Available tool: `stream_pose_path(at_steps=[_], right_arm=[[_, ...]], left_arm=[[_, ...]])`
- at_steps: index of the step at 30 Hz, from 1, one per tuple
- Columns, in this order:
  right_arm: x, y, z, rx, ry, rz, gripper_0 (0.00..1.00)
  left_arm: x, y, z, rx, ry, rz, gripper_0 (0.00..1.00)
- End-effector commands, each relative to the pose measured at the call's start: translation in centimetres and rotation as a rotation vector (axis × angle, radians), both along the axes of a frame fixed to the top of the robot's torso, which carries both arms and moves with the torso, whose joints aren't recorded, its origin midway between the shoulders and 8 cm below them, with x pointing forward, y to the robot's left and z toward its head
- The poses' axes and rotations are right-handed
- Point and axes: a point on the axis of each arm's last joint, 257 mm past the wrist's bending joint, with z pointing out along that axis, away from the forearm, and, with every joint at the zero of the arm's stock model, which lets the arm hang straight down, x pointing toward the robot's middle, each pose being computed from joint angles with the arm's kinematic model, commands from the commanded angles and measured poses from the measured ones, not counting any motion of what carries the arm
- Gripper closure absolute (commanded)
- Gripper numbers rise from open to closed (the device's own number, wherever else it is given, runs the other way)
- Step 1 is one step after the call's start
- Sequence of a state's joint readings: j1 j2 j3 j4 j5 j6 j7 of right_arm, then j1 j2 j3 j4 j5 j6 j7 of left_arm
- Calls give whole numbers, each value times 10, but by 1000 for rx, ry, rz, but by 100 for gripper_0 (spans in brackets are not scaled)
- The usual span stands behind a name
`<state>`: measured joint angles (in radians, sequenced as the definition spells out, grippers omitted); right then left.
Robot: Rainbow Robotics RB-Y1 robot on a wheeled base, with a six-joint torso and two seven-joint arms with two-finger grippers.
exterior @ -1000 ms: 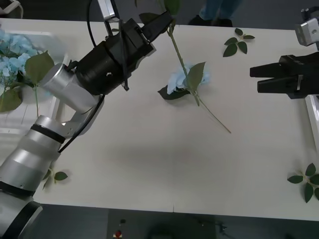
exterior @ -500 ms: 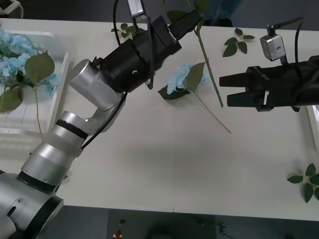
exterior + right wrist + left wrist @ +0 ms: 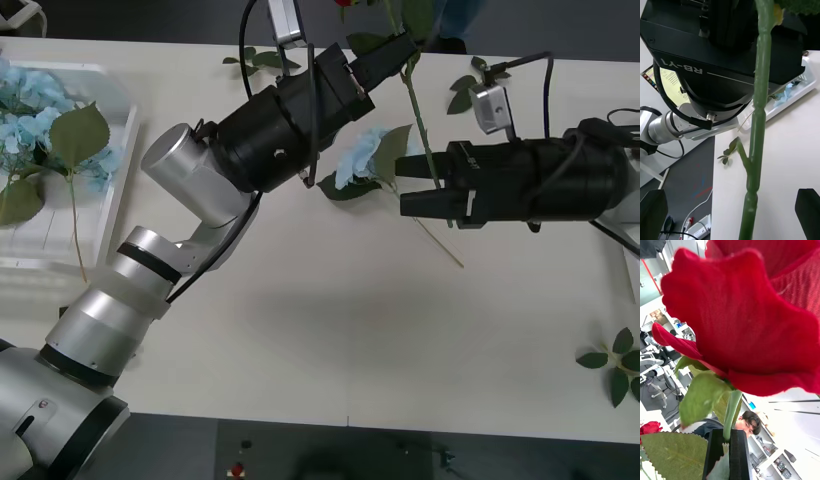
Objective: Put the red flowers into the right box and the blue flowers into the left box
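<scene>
Front cam: we look down & fwd from above the arms onto the table (image 3: pixel 330 340). Right wrist cam sits v. close to the rose stem (image 3: pixel 759 112), facing left. Left wrist cam looks up at the bloom (image 3: pixel 752 315). All three share that rose.

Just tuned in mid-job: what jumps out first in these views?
The left gripper, over the table's far middle, is shut on a red rose by its upper stem, with the stem hanging down. The right gripper has its open fingers on either side of that green stem, as if for a handover. Beneath them a blue flower lies on the table, and more blue flowers sit in the left box.
</scene>
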<state>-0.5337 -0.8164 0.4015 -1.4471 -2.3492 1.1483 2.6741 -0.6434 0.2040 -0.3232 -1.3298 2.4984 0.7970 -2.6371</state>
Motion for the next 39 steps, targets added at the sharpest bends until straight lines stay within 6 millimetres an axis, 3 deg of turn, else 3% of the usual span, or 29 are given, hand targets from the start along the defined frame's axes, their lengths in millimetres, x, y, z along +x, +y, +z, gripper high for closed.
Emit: stream_pose_path(at_steps=[1,6,7,8,9,10,20,22,26,28,34,39], right_arm=[[-3,16,12,12,-67,30,0],[-2,25,12,28,-67,26,0],[-2,26,13,31,-67,26,6],[-2,26,12,33,-65,25,27],[-2,27,13,36,-65,25,84],[-2,27,12,36,-65,26,100],[-1,27,12,33,-66,24,100],[-1,27,12,32,-68,24,100],[-1,27,13,33,-67,24,100],[-1,27,12,33,-66,24,100],[-1,24,11,27,-65,22,100],[17,-2,9,-11,-62,-47,100]], left_arm=[[-8,-10,16,4,-89,12,100],[-8,-10,16,4,-88,13,100],[-7,-9,15,6,-86,15,100],[-7,-9,16,5,-87,15,100],[-6,-9,15,6,-85,17,100],[-7,-9,15,6,-88,15,100],[-4,-6,11,26,-91,28,100],[-4,-7,10,33,-97,31,89],[0,-2,4,54,-98,44,43],[2,2,-3,76,-100,51,33],[13,43,-37,176,-97,82,29],[23,94,-74,303,-84,127,29]])
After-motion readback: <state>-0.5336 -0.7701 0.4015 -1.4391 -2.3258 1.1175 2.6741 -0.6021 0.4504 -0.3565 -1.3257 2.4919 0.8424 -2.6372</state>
